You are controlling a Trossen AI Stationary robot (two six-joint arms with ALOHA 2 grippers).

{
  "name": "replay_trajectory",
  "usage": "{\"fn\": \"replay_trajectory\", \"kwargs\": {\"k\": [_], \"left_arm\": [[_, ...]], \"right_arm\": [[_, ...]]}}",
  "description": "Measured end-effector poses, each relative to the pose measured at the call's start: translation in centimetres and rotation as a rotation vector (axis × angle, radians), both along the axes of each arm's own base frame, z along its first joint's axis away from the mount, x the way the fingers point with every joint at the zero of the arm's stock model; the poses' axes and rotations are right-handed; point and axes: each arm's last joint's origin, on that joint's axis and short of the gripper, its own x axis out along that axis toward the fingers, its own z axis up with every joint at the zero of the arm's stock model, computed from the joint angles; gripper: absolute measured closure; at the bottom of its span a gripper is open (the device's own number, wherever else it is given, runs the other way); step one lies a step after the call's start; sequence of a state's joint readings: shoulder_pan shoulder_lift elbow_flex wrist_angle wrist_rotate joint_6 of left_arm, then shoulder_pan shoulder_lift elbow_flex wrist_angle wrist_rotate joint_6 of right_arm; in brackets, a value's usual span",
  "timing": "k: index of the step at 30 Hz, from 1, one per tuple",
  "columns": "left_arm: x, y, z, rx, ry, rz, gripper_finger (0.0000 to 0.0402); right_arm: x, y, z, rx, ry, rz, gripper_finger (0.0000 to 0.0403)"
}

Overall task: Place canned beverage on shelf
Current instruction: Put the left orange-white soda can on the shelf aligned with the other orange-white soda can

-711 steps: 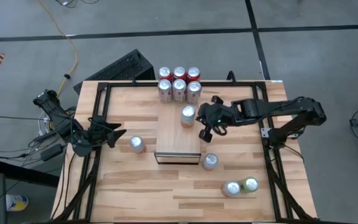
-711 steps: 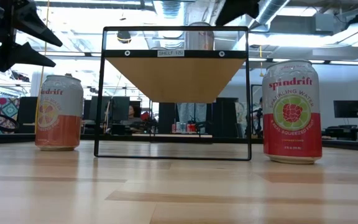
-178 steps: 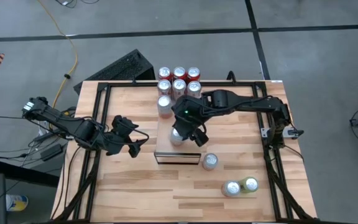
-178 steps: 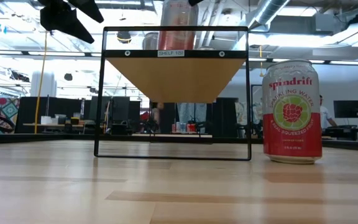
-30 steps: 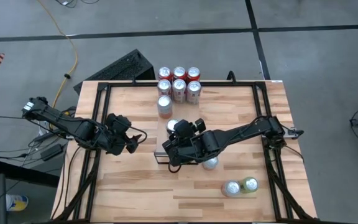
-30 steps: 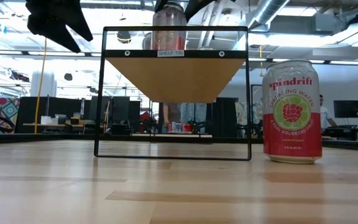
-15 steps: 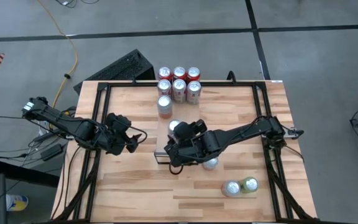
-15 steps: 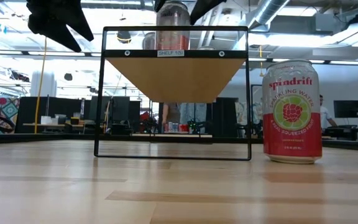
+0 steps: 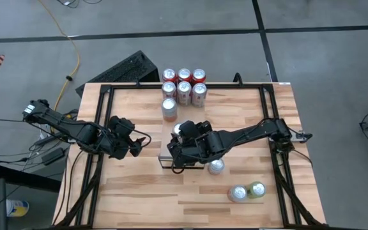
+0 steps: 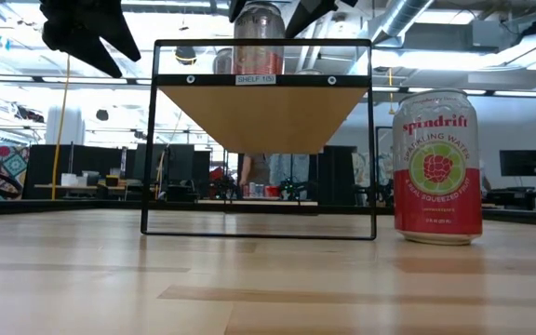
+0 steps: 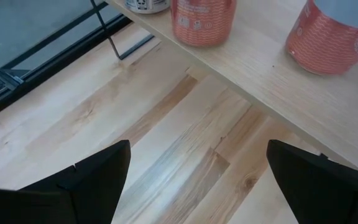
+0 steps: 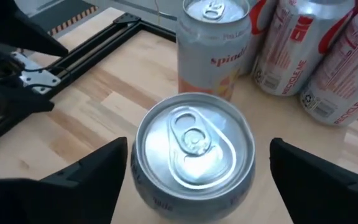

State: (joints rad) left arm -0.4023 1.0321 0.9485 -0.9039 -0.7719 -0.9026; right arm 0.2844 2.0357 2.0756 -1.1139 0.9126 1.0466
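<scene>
Our right end effector (image 12: 191,186), fingers spread wide around the silver-topped orange can (image 12: 193,149) standing on the light wood shelf (image 10: 259,116), should lift straight clear; the left end effector (image 11: 191,180) waits, wide.

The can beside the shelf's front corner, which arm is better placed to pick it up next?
Right. Its tool is over the shelf, next to that can, fingers open around a placed can. The left tool waits farther off, across the shelf.

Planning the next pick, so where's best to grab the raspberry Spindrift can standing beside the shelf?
Probably take the raspberry can by its straight side wall, about mid-height, fingers on opposite sides. It stands upright on the table, so come down from above, keeping to the side away from the shelf.
</scene>
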Motion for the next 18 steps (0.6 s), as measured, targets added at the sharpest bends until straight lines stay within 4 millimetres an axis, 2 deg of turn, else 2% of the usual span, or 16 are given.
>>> {"fn": "replay_trajectory", "kwargs": {"k": [3, 12, 18], "left_arm": [[0.0, 0.0, 0.0, 0.0, 0.0, 0.0, 0.0038], [0.0, 0.0, 0.0, 0.0, 0.0, -0.001, 0.0038], [0.0, -0.01, -0.01, -0.003, 0.002, -0.003, 0.0038]], "right_arm": [[0.01, -0.02, -0.01, 0.005, 0.003, 0.003, 0.0061], [0.0, 0.14, -0.02, -0.048, 0.1, 0.094, 0.0169], [-0.09, 0.29, 0.0, -0.049, 0.145, 0.145, 0.0179]]}}
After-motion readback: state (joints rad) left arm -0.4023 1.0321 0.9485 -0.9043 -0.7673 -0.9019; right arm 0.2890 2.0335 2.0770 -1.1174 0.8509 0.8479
